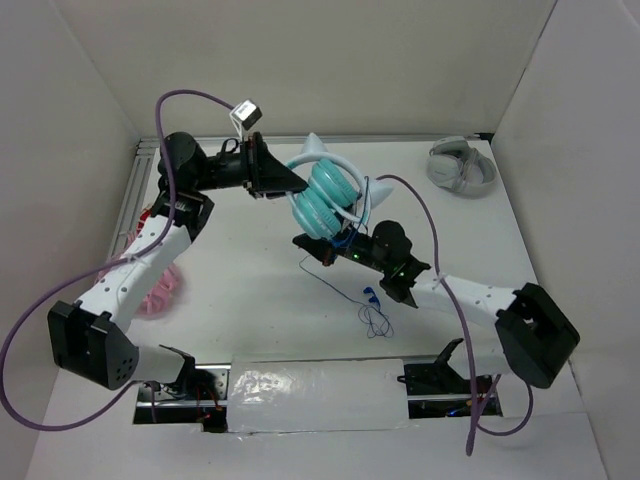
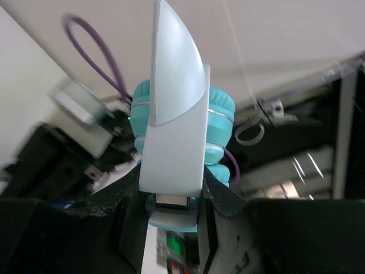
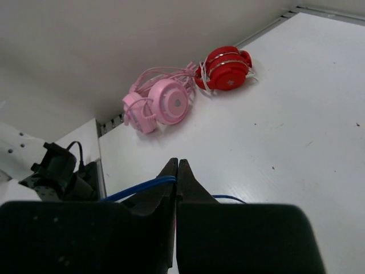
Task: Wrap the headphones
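While the left gripper (image 2: 171,225) clamps the white cat-eared headband of the teal over-ear headphones (image 1: 325,200), holding them off the white table (image 1: 250,290) near its back middle, the right gripper (image 3: 177,171) is pinched shut on their thin blue cable (image 3: 137,187), whose far end lies in a loose tangle on the table. As I judge it, the slick cord could slip through those tips, or a hard pull could twist the band in the left jaws.
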Motion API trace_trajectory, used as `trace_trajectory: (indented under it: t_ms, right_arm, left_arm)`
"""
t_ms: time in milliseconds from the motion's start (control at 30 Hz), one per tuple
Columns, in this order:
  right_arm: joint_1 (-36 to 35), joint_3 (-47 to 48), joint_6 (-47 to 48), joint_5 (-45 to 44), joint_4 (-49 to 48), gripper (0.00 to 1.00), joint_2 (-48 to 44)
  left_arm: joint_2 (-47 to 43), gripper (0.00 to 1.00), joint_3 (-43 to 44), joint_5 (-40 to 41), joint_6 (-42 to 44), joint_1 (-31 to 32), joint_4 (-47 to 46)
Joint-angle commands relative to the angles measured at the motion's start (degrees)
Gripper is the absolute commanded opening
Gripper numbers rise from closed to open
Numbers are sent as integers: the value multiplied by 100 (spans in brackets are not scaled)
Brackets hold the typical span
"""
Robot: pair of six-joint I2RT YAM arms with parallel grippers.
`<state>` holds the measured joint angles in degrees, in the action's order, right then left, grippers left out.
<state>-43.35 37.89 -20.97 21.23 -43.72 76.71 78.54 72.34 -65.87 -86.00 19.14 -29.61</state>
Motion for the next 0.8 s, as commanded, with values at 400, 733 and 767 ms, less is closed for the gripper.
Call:
trace_trajectory:
  t_ms: [400,733,767]
  right_arm:
    - [-393,-855,-364,-1104,1935,0,-3038]
    - [-771,578,216,-4080,4230,0,-3988]
    - [-728,718,269,-4327,4571,0,-4014]
  left_arm:
    - [-990,0,149,5337,1797,-42,711]
    - [-875,0,-60,5868,2850,-85,307]
    - [-911,0,-88,5666,3156,-120,254]
